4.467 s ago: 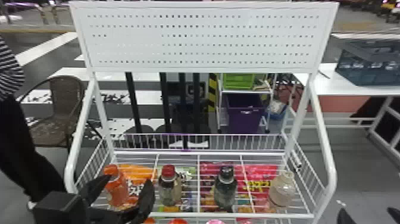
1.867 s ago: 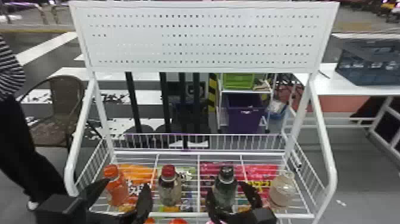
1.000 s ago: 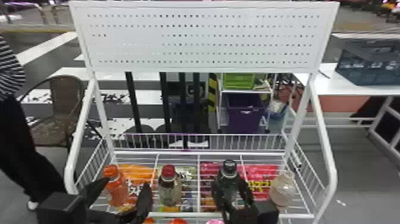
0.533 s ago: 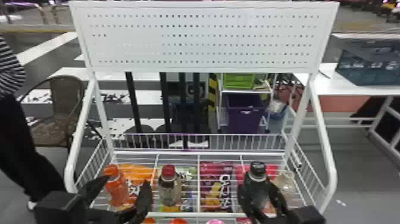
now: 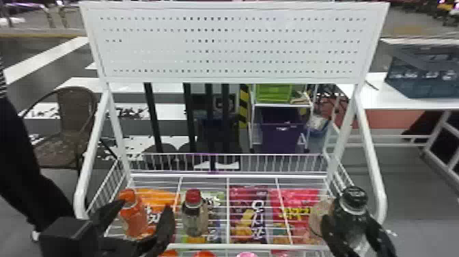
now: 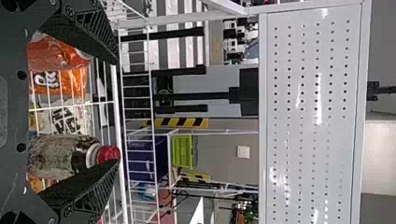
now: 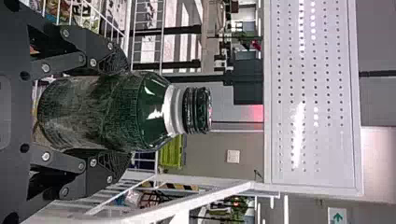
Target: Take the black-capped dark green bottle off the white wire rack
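Black-capped and upright, the dark green bottle [image 5: 353, 201] is gripped between the fingers of the right end effector [image 5: 349, 224], at the right side of the white wire rack [image 5: 249, 246]; a pale bottle [image 5: 317, 218] is partly hidden behind it; the left end effector [image 5: 146, 206] is spread open near an orange bottle [image 5: 133, 218].
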